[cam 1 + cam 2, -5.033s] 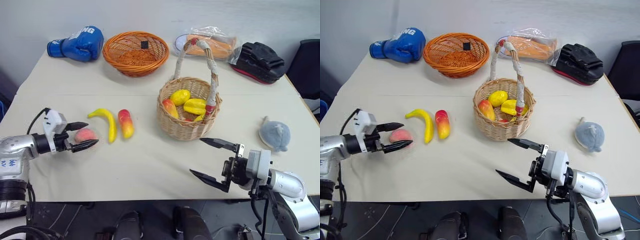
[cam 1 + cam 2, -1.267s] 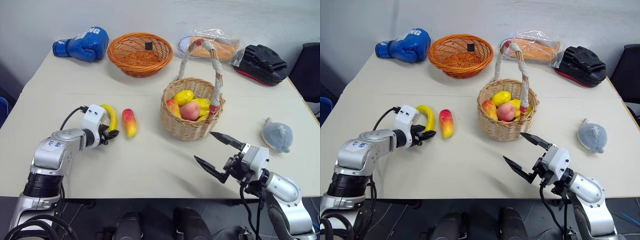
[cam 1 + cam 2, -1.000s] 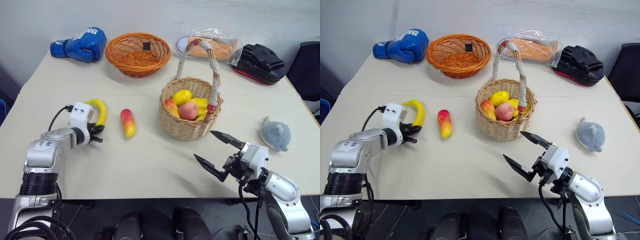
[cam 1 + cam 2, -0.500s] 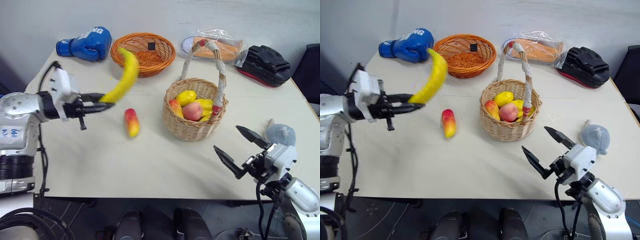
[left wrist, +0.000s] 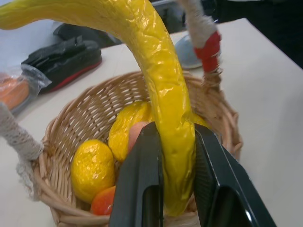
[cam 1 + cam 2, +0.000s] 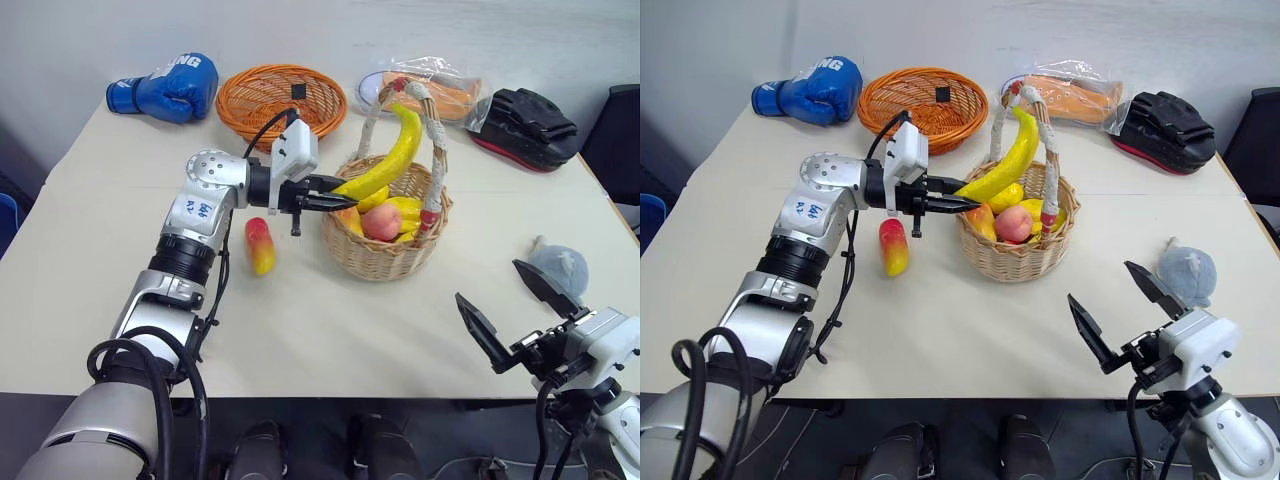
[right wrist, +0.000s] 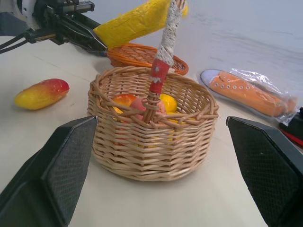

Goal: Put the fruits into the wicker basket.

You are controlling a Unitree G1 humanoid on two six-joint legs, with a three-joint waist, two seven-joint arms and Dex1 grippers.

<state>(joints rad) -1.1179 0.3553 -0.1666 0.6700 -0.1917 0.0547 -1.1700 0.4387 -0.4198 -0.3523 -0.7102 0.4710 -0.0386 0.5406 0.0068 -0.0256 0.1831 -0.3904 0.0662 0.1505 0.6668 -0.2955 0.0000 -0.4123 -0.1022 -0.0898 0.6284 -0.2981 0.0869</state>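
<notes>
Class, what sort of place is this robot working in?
Probably a robot test room: a plain table holds unrelated props, a boxing glove, a bagged shoe and a wicker basket of toy fruits.

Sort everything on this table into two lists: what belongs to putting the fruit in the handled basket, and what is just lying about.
Part of the job:
- banana, gripped by the left gripper over the basket
- mango, on the table
- peach and yellow fruits, already inside
- wicker basket

Lying about:
- boxing glove
- orange bowl
- bagged shoe
- black pad
- plush toy
</notes>
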